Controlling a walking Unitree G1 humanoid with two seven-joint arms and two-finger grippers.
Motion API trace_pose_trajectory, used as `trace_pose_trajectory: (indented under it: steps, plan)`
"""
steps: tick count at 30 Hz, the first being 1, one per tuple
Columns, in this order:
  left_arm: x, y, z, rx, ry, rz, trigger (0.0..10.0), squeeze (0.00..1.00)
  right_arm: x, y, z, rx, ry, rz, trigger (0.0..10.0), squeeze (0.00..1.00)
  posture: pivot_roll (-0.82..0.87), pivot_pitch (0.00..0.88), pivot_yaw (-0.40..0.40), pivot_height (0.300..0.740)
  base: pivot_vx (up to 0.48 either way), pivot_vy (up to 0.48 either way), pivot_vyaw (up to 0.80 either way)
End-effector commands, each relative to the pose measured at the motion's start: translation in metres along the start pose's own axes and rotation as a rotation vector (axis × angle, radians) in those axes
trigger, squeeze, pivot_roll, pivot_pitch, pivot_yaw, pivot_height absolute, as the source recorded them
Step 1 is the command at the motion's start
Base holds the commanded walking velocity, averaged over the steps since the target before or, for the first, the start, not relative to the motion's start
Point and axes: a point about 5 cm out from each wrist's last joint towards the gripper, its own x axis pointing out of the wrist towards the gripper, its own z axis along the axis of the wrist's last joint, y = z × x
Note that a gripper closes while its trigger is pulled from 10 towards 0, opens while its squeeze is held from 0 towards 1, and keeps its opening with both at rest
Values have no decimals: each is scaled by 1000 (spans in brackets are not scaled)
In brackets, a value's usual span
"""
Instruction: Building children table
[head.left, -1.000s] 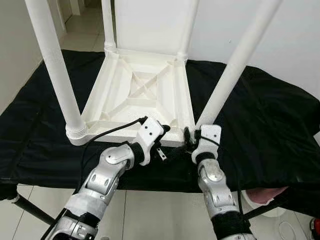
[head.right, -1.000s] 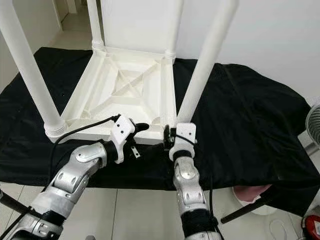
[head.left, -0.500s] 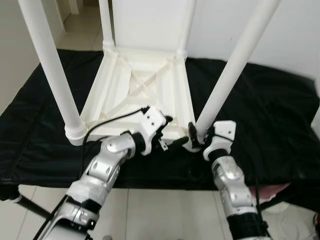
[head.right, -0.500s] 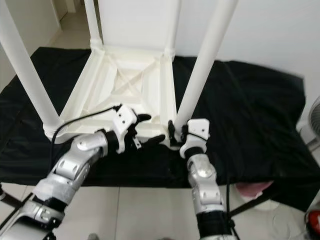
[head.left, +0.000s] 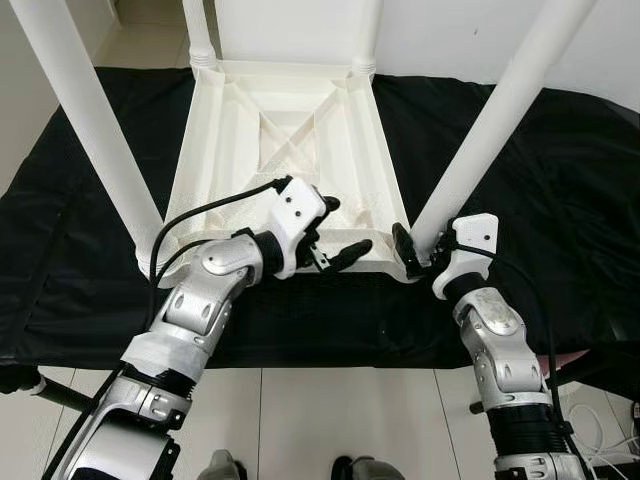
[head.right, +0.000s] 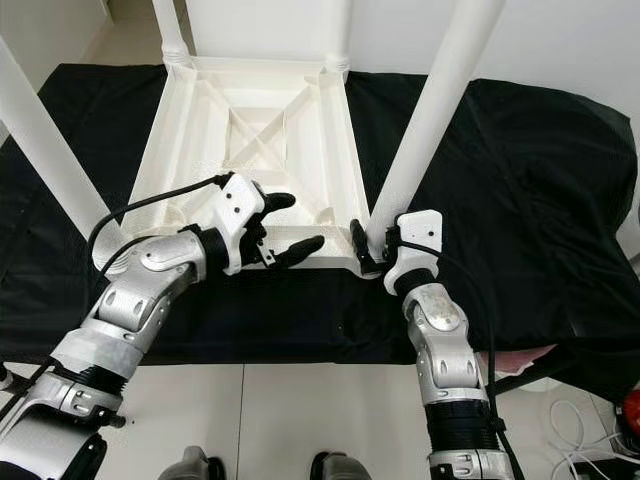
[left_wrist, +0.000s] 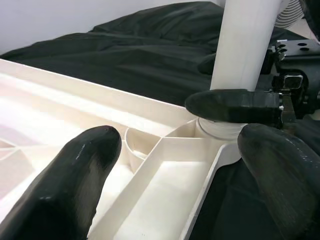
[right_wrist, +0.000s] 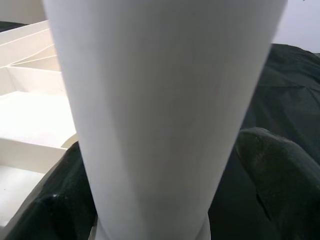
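Black cloth (head.left: 560, 170) covers the work table, with pale floor tiles in front and a white wall behind. On it the children table (head.left: 290, 150) lies upside down, ribbed underside up, four white legs standing in its corner sockets. Right claw (head.left: 425, 247) sits at the foot of the near right leg (head.left: 490, 130), one finger on each side of the tube just above its socket; the right wrist view shows the tube between the two black fingers (right_wrist: 272, 165), though whether they actually press on it I cannot tell. Left claw (head.left: 335, 235) hovers over the near edge of the frame with its fingers spread apart, holding nothing, pointing toward that same corner. From here the likely trouble is the leg: if it is not fully seated, a sideways pull could tip it or drag the light frame across the slippery cloth toward the table edge. The spread left fingers could also jam among the ribs if pushed down. No brand, label or writing is legible anywhere.
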Motion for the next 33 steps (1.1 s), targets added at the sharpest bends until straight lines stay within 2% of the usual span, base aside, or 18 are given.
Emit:
trace_pose_trajectory:
  steps: [1, 10, 12, 14, 18, 19, 22, 26, 33]
  plan:
    - [3, -8, -2, -13, -5, -83, 10000, 0, -3, -8, -8, -7, 42, -37, 10000, 0, -100, 144, -23, 740, 0, 0, 0]
    - [2, -19, -7, -50, -13, -85, 10000, 0, -9, 2, -14, 17, 48, 7, 10000, 0, -84, 80, -33, 740, 0, 0, 0]
    - [2, -23, -7, -61, -31, -80, 10000, 0, -13, 9, -15, 23, 44, 69, 10000, 0, -76, 66, -46, 740, 0, 0, 0]
    - [2, -29, -8, -106, -49, -81, 10000, 0, -16, 16, -16, 38, 40, 126, 10000, 0, -71, 57, -53, 740, 0, 0, 0]
    - [1, -36, -10, -116, -49, -88, 10000, 0, -17, 19, -17, 27, 36, 169, 10000, 0, -68, 53, -57, 740, 0, 0, 0]
    - [0, -45, -16, -127, -33, -96, 10000, 0, -15, 20, -15, 14, 29, 243, 10000, 0, -69, 46, -61, 740, 0, 0, 0]
    - [-1, -47, -19, -132, -27, -99, 10000, 0, -15, 21, -15, 8, 27, 273, 10000, 0, -69, 46, -61, 740, 0, 0, 0]
    - [-8, -55, -30, -133, 10, -101, 10000, 0, -5, 6, -11, -37, 32, 321, 10000, 0, -65, 31, -77, 740, 0, 0, 0]
    - [-16, -57, -35, -123, 29, -75, 10000, 0, 2, -8, -10, -71, 44, 342, 10000, 0, -54, 14, -85, 740, 0, 0, 0]
